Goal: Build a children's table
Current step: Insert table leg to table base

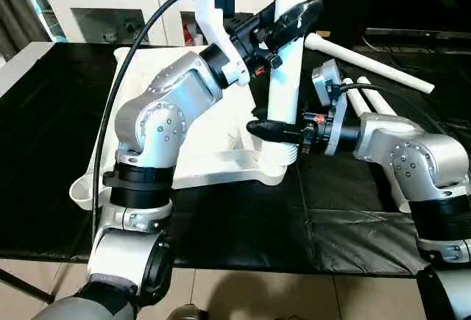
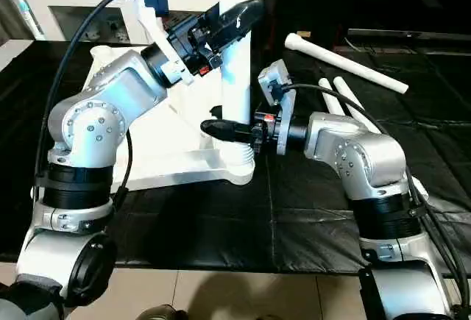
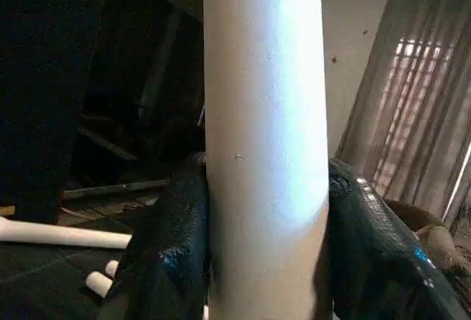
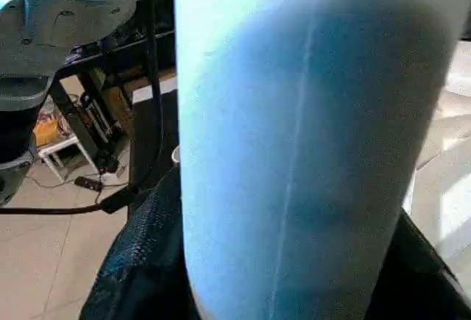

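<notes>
The white table top (image 1: 213,151) lies upside down on black cloth. One white leg (image 1: 285,77) stands upright in its near right corner socket (image 1: 276,164). High on that leg, my left gripper (image 1: 294,15) is shut on it, and in the left wrist view the black fingers (image 3: 169,254) press both sides of the leg (image 3: 265,151). Just above the socket, my right gripper (image 1: 272,130) is shut on the same leg. In the right wrist view the leg (image 4: 309,151) sits between that gripper's dark fingers (image 4: 140,276).
One loose white leg (image 1: 368,61) lies at an angle on the cloth at the back right, and two others (image 1: 368,99) lie behind my right forearm. A white cabinet with glass doors (image 1: 110,4) stands behind the table. The cloth's front edge drops to a tiled floor.
</notes>
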